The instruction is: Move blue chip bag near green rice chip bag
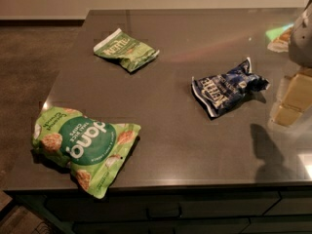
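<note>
1. The pincer (291, 100) hangs at the right edge of the counter (185, 135), just beside the blue chip bag (228, 87) but apart from it. Whether it is released or clenched cannot be told; the bag is not in its grasp.
2. The blue chip bag lies crumpled right of centre, well apart from the green rice chip bag (83, 147), which rests at the near-left corner, its lower end at the front edge.
3. A smaller green bag (126, 49) lies toward the far left, off the direct path between the two.
4. The step in hand appears to be the reach: the blue bag looks untouched.
5. Next, the pincer likely needs to settle over the blue bag, grip its wrinkled foil, carry it left and forward, and set it down beside the big green bag without nudging that one off the edge.
</note>
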`<state>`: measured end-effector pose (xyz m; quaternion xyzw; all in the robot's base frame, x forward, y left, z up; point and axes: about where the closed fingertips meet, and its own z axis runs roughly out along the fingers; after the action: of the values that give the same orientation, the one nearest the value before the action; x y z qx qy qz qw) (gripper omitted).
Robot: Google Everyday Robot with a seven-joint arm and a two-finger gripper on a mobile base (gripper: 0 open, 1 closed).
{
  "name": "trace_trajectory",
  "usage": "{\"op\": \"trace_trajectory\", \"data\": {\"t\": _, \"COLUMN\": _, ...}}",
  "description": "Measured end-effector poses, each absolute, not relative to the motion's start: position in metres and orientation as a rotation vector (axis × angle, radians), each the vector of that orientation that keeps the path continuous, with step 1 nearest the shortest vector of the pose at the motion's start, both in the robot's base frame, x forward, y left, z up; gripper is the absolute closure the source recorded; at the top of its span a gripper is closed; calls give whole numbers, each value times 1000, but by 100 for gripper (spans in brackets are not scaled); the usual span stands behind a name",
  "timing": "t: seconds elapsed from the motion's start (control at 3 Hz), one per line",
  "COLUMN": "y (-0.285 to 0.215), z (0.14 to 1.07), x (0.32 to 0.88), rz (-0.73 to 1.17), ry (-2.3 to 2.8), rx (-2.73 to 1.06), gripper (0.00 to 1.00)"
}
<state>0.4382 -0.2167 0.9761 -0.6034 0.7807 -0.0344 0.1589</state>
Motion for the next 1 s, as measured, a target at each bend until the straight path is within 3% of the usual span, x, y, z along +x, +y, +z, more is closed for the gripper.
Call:
{"op": "trace_trajectory", "data": {"t": 0.33, "y": -216, "z": 977, "x": 442, "rz": -113, "ry": 2224, "rx": -1741, "gripper": 0}}
{"op": "trace_trajectory", "data": {"t": 1.0, "y": -212, "z": 957, "x": 505, "rz": -251, "ry": 2107, "rx": -1880, "gripper": 0}}
